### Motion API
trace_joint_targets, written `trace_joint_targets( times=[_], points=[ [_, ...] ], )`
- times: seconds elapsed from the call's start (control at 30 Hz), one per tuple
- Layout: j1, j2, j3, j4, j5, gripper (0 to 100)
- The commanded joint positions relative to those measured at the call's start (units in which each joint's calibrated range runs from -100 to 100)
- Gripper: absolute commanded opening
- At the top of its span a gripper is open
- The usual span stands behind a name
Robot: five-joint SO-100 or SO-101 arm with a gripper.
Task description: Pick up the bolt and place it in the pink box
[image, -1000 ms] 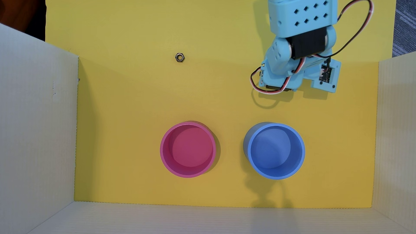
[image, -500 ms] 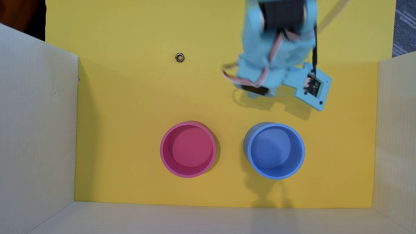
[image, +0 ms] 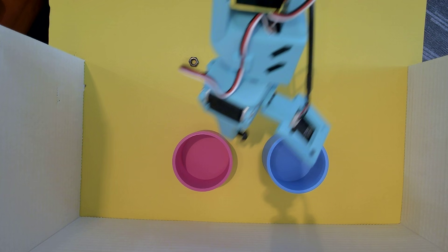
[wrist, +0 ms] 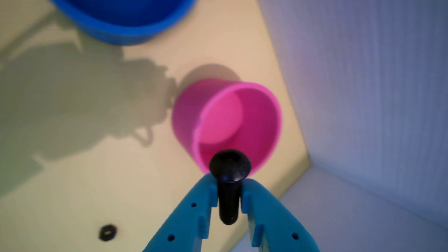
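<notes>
My light-blue gripper (wrist: 229, 190) is shut on the black bolt (wrist: 229, 175), clamping its shaft with the rounded head sticking out past the fingertips. In the overhead view the gripper (image: 238, 134) is blurred and held above the yellow floor, just right of the pink box's upper rim, and the bolt (image: 243, 135) shows as a small dark tip. The pink box (image: 203, 161) is a round, empty cup; in the wrist view the pink box (wrist: 231, 119) lies just beyond the bolt's head.
A round blue container (image: 297, 166) stands right of the pink box, partly under the arm; it also shows in the wrist view (wrist: 126, 17). A grey hexagonal nut (image: 193, 61) lies on the yellow floor, also seen in the wrist view (wrist: 107, 232). White cardboard walls (image: 38, 135) enclose the area.
</notes>
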State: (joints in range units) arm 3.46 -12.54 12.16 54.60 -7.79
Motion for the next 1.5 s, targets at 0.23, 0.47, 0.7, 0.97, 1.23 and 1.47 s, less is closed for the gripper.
trace_joint_targets(
  times=[0.23, 0.47, 0.7, 0.97, 1.23, 1.47],
  points=[
    [3.5, 15.5, -19.4, 0.5, 0.2, 1],
    [3.9, 16.9, -18.4, 0.5, 0.2, 2],
    [3.7, 17.0, -17.6, 3.4, 0.2, 24],
    [3.0, 15.9, -18.1, 15.3, 0.2, 1],
    [1.8, 1.0, -2.0, 16.1, 3.1, 1],
    [0.7, -24.9, 25.8, -1.0, 5.7, 1]
  ],
)
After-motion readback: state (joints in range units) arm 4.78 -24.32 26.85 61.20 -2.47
